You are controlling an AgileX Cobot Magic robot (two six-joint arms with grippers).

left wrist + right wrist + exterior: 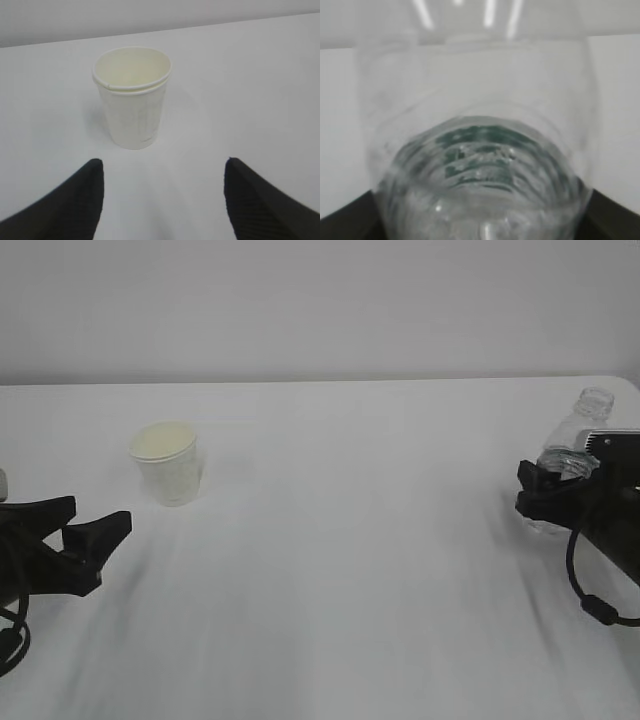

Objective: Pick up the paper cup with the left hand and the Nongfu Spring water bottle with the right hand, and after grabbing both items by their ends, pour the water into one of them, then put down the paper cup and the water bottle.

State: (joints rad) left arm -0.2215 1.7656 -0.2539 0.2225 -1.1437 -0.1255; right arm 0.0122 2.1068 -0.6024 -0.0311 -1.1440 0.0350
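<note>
Paper cup [132, 97]: white, tapered, rolled rim, cream inside; upright on worktop [360, 570], left of centre. My left gripper [162, 200] wide open, empty, cup just ahead, not touched. Nongfu Spring water bottle [573, 445]: clear ribbed plastic, uncapped, far right edge. My right gripper [540, 495] brackets its body; grip closed or not, cannot tell. Worktop plain white, wall pale.

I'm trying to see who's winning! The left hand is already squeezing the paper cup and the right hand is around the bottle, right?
Not quite. The left hand isn't squeezing the paper cup: the left wrist view shows its open fingers short of the cup, with bare table between. The right hand is around the water bottle, as you said.
</note>
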